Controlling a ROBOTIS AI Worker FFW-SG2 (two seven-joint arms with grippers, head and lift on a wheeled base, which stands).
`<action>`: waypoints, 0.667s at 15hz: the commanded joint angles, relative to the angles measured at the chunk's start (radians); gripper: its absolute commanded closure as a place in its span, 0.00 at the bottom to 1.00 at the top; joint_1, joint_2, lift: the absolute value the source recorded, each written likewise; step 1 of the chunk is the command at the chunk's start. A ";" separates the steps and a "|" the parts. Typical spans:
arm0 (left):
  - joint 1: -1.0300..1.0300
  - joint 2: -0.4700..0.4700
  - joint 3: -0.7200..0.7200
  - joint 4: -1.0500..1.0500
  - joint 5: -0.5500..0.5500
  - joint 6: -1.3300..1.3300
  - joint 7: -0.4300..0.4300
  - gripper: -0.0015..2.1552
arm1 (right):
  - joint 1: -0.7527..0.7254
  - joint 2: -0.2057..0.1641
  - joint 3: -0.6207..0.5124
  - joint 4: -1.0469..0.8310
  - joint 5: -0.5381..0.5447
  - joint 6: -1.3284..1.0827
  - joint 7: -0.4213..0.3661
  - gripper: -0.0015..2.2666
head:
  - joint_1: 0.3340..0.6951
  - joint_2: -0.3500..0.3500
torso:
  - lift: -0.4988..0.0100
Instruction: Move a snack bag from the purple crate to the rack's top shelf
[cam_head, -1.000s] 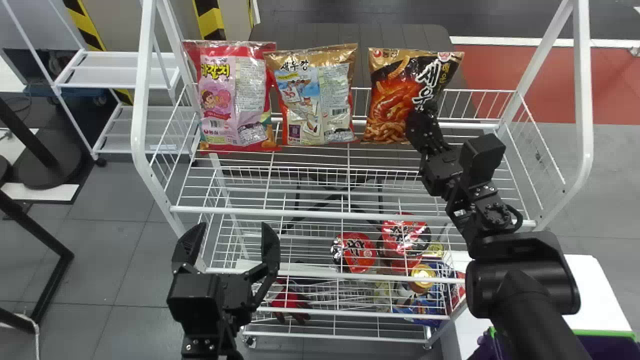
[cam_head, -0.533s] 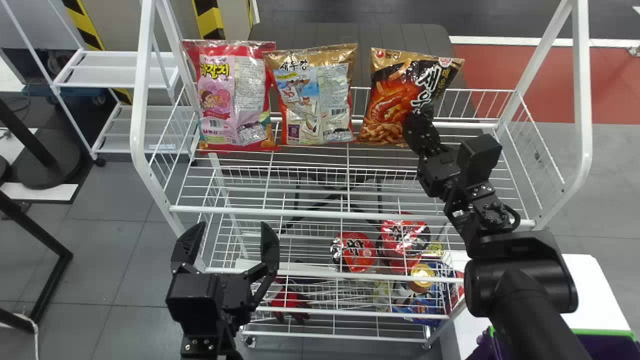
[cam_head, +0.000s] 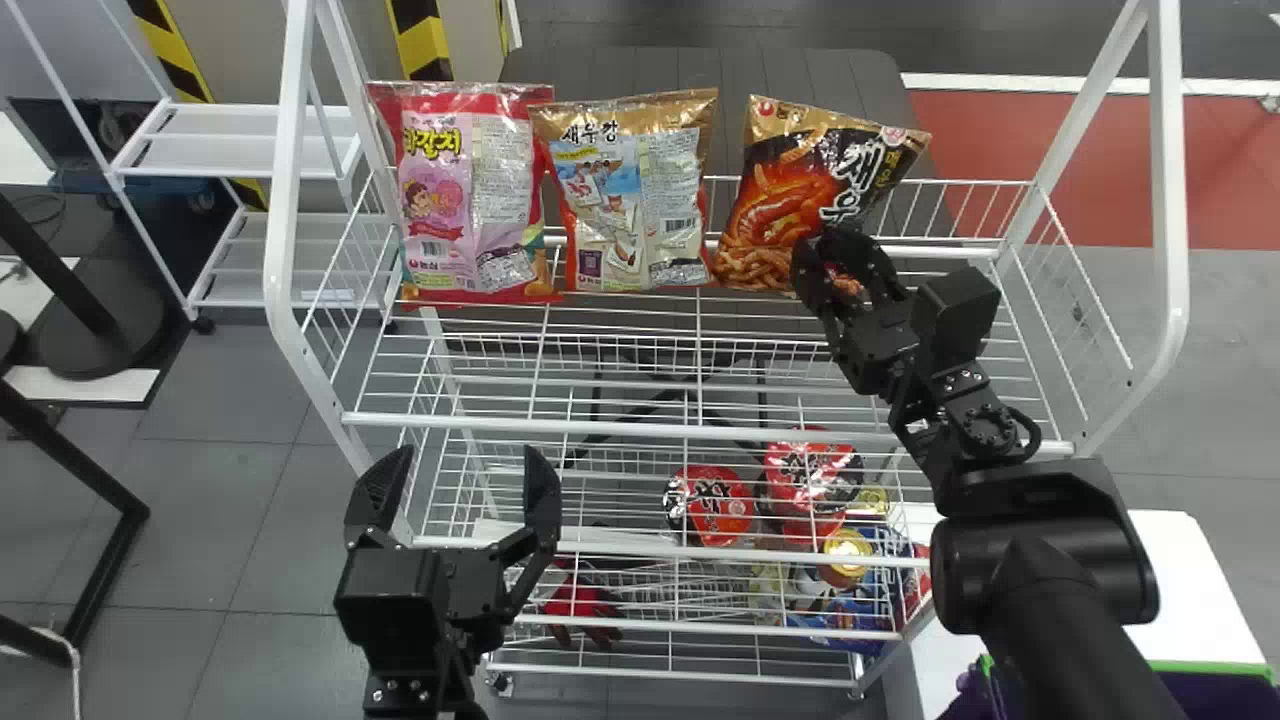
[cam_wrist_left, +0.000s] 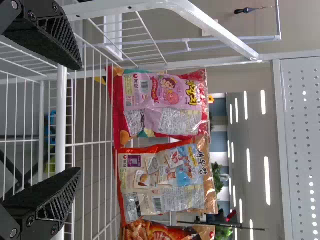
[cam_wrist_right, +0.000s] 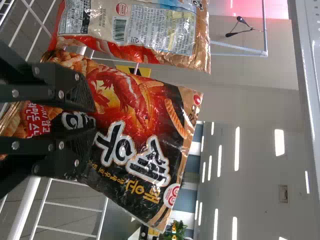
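Your R gripper (cam_head: 838, 250): part open, fingers apart at lower front of black bag (cam_head: 785, 200), bag front visible btwn them; can't tell if you've any hold on it. Bag's on top shelf (cam_head: 620, 430), R end of row, top leaning R. Going L: gold bag (cam_head: 630, 190), then pink bag (cam_head: 465, 190). Your L gripper (cam_head: 465, 470): wide open, holding nothing, near L, by rack front. Crate (cam_head: 1215, 697): near R.

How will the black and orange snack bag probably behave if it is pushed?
The snack bag will probably give softly, because its film looks thin and creased. The glossy surface may be slippery. Standing tilted, it could tip over.
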 joint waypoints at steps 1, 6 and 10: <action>-0.002 -0.003 -0.002 0.001 0.001 0.000 -0.002 0.04 | 0.000 0.004 -0.003 0.002 0.002 -0.002 0.000 0.06 | 1.00 0.51 | 0.98; -0.005 -0.003 -0.005 0.005 0.000 0.003 0.000 0.04 | 0.000 0.004 -0.010 0.003 0.000 -0.011 0.002 0.07 | 1.00 0.50 | 0.98; -0.004 -0.003 -0.006 0.003 0.000 0.003 0.003 0.04 | 0.020 0.004 -0.010 -0.014 0.000 -0.054 0.002 0.07 | 1.00 0.50 | 0.98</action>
